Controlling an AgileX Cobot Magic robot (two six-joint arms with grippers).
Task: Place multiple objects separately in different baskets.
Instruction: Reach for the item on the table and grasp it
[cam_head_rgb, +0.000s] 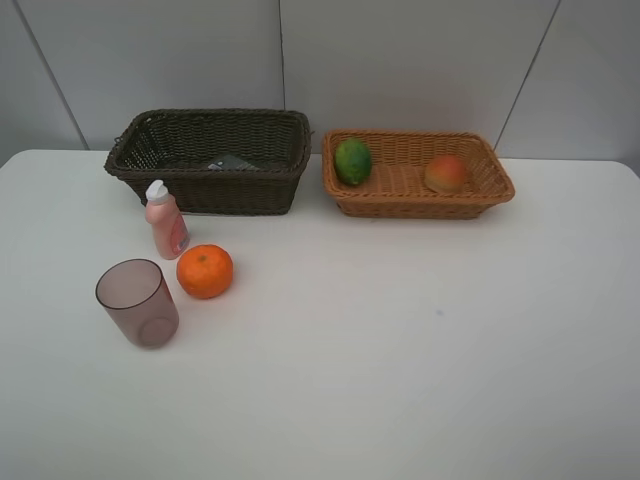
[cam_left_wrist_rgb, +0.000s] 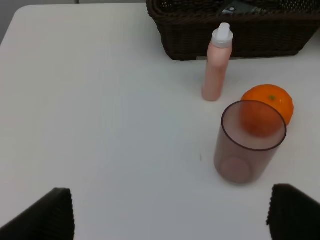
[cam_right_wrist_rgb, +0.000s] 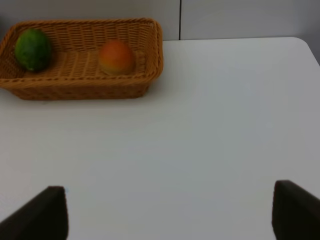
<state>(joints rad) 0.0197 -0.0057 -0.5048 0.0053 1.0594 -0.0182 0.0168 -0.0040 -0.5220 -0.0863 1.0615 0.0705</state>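
Observation:
The dark brown basket (cam_head_rgb: 150, 165) stands at the back left, with a dark object (cam_head_rgb: 232, 162) lying inside, likely the black bottle. The tan basket (cam_head_rgb: 418, 205) to its right holds the green lime (cam_head_rgb: 353, 161) and the peach-like fruit (cam_head_rgb: 445, 174). The pink bottle (cam_head_rgb: 165, 220), the orange (cam_head_rgb: 205, 271) and the mauve cup (cam_head_rgb: 138, 302) stand on the table in front of the dark basket. Neither arm shows in the exterior view. My left gripper (cam_left_wrist_rgb: 172, 217) is open and empty, short of the cup (cam_left_wrist_rgb: 247, 145). My right gripper (cam_right_wrist_rgb: 172, 212) is open and empty, well short of the tan basket (cam_right_wrist_rgb: 80, 85).
The white table (cam_head_rgb: 400, 350) runs to a grey panelled wall (cam_head_rgb: 400, 60) behind the baskets. The two baskets stand side by side with a narrow gap between them.

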